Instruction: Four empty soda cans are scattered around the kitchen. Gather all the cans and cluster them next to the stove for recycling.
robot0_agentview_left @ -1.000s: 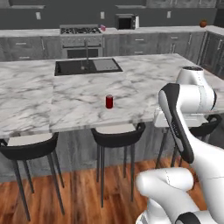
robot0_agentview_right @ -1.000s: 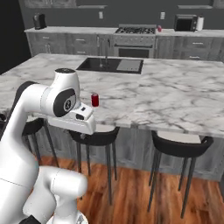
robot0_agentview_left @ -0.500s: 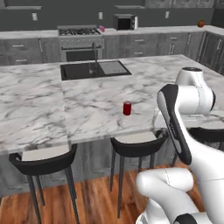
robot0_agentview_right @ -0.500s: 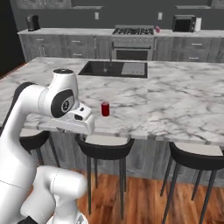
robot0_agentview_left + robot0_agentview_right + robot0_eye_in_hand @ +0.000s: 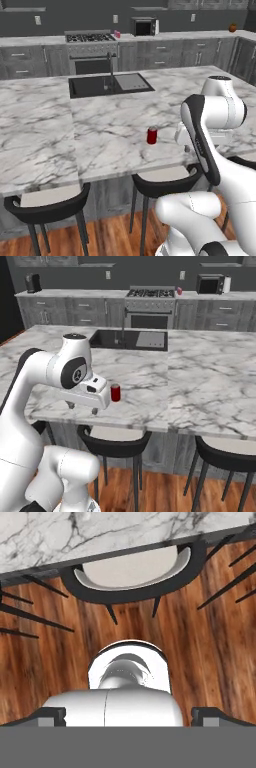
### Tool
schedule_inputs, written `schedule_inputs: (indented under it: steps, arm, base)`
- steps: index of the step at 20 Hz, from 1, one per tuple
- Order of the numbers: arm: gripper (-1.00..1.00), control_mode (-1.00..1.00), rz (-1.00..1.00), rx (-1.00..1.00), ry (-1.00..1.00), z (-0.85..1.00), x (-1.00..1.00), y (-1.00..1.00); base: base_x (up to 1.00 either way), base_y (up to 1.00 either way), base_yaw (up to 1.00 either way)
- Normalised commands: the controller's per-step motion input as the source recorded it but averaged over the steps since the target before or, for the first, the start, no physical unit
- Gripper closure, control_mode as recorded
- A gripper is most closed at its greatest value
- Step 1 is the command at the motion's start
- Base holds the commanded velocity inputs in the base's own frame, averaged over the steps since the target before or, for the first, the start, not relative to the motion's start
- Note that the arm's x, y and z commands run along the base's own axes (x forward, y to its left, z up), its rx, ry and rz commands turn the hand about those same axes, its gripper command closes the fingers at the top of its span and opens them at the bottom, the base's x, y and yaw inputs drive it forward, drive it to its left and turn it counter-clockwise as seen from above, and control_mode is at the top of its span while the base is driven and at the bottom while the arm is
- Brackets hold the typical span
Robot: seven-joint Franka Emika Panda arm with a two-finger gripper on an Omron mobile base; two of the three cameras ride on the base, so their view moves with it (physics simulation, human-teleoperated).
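Jaws spread wide and empty on the gripper (image 5: 81,408), which points down at the floor short of the marble island (image 5: 210,381), touching nothing. Two short fingers (image 5: 94,411) hang short of the bar stool (image 5: 115,437). Well ahead of the hand stands a red soda can (image 5: 115,392), upright on the marble, apart from it. Far back, the stove (image 5: 150,300) sits along the rear counter with a pink can (image 5: 179,291) at its right edge, near the microwave (image 5: 210,283).

The small pink soda can (image 5: 117,34) beside the steel gas stove (image 5: 89,38) is too small to make out. The right-hand black bar stool (image 5: 226,462) is cut off by the frame edge in the right base view. In the left base view the white arm hides part of the marble counter (image 5: 45,130).
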Motion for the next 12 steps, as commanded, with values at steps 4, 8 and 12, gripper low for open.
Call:
schedule_inputs:
  steps: [4, 8, 12]
  arm:
    - [-1.00, 1.00, 0.00, 0.00, 0.00, 0.00, 0.00, 0.00]
    - [-1.00, 1.00, 0.00, 0.00, 0.00, 0.00, 0.00, 0.00]
    - [-1.00, -1.00, 0.00, -0.01, 0.00, 0.00, 0.25, 0.00]
  base:
    - [0.22, -0.02, 0.00]
    - [0.31, 0.00, 0.00]
    - [0.56, 0.00, 0.00]
